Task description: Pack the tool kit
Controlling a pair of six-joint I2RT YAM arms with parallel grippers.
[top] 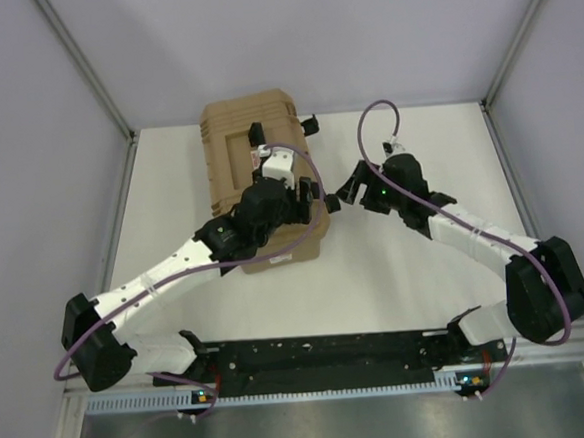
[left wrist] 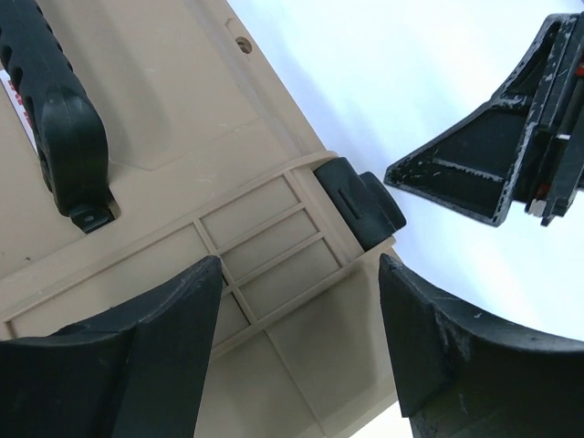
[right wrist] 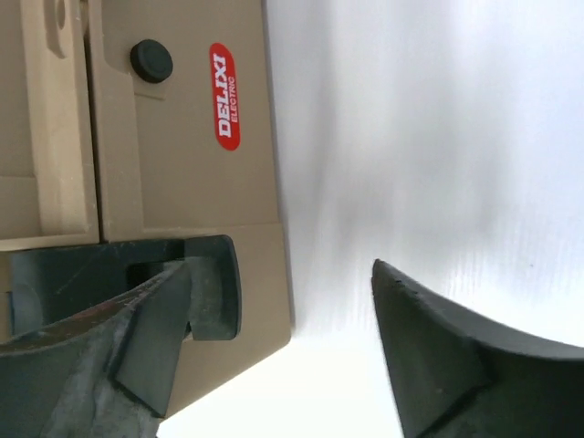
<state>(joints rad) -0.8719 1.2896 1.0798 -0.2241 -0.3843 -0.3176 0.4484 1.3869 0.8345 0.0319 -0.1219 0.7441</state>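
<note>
The tan ribbed toolbox (top: 238,163) lies closed on the white table, with its black handle (left wrist: 55,109) on top. A black latch (left wrist: 360,201) sits on its right side. My left gripper (top: 305,191) is open, its jaws spread above the lid's right edge by that latch (left wrist: 301,274). My right gripper (top: 348,188) is open just right of the box. Its left finger (right wrist: 137,338) is beside the latch (right wrist: 208,283) and its right finger is over bare table. The hammer, knives and screwdrivers are out of view.
A red DELIXI label (right wrist: 224,96) marks the box wall. A second latch (top: 311,125) sticks out at the box's far right corner. Grey walls enclose the white table (top: 426,270). A black rail (top: 322,357) runs along the near edge.
</note>
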